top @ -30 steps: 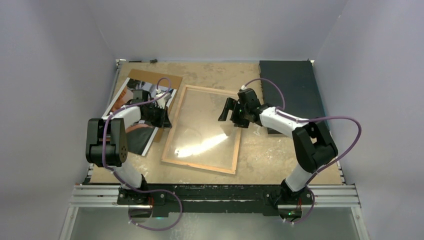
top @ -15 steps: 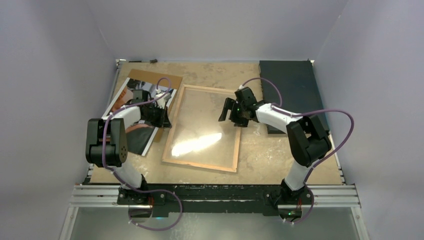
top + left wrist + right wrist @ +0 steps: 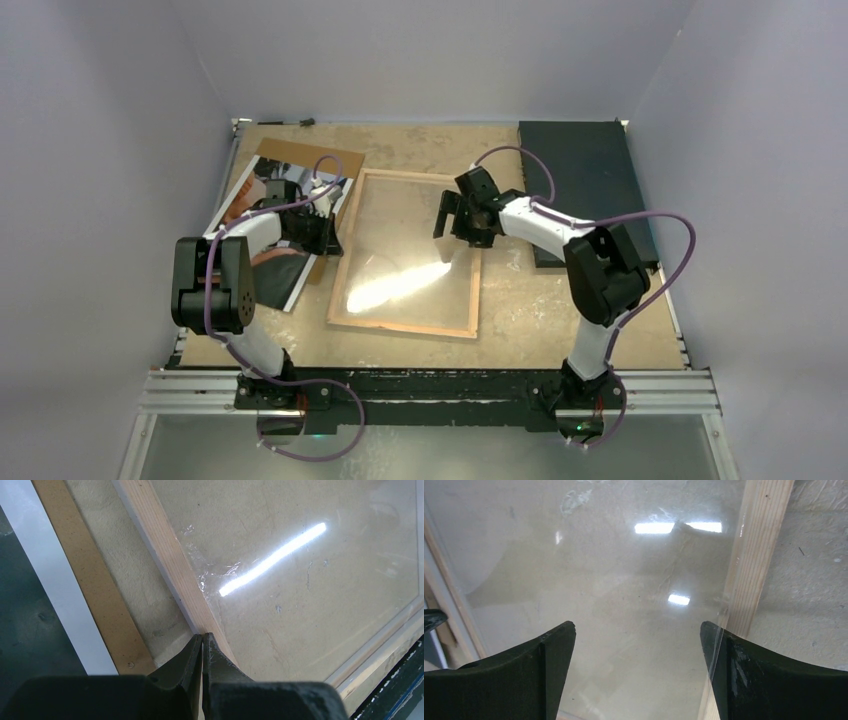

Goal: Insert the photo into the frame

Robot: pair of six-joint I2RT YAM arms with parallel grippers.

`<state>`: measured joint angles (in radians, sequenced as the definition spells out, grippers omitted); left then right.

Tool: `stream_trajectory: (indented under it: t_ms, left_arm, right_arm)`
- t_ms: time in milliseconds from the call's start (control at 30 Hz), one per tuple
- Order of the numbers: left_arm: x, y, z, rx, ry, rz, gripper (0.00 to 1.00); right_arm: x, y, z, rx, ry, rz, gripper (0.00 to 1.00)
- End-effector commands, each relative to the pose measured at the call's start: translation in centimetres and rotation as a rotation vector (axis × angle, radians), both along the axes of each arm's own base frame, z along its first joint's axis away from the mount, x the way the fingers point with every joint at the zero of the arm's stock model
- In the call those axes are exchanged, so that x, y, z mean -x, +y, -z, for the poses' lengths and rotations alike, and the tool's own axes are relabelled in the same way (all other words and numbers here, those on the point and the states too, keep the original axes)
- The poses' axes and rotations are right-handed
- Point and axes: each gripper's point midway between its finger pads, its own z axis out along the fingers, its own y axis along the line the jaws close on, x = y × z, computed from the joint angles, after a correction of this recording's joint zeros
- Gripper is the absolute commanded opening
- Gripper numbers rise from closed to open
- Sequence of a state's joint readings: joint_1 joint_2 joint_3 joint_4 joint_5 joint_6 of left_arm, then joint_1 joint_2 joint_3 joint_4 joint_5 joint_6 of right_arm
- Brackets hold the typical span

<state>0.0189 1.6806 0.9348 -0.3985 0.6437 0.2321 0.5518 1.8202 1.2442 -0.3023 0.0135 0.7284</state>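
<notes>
The frame [image 3: 400, 328] turned slightly anticlockwise and ended up lying less skewed. The right gripper [image 3: 450, 232] shifted toward the far left, and its arm's elbow drew leftward.

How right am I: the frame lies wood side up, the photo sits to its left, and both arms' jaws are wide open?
Not quite: the left jaws are shut, tips pressed together, as the left wrist view shows. Only the right jaws are wide open. The frame does lie wood side up, with the photo to its left.
</notes>
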Motion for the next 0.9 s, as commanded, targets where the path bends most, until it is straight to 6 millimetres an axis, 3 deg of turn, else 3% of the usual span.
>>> stream_trajectory:
  t_ms: [0, 433, 867]
  left_arm:
    - [0.9, -0.5, -0.1, 0.005, 0.001, 0.041, 0.00]
    - [0.9, -0.5, -0.3, 0.009, 0.002, 0.042, 0.00]
    - [0.8, -0.6, -0.4, 0.010, 0.000, 0.045, 0.00]
  right_arm:
    - [-0.5, -0.7, -0.3, 0.077, -0.021, 0.010, 0.97]
    - [-1.0, -2.0, 0.0, 0.245, -0.043, 0.022, 0.99]
    - [-0.8, -0.4, 0.1, 0.257, -0.048, -0.016, 0.99]
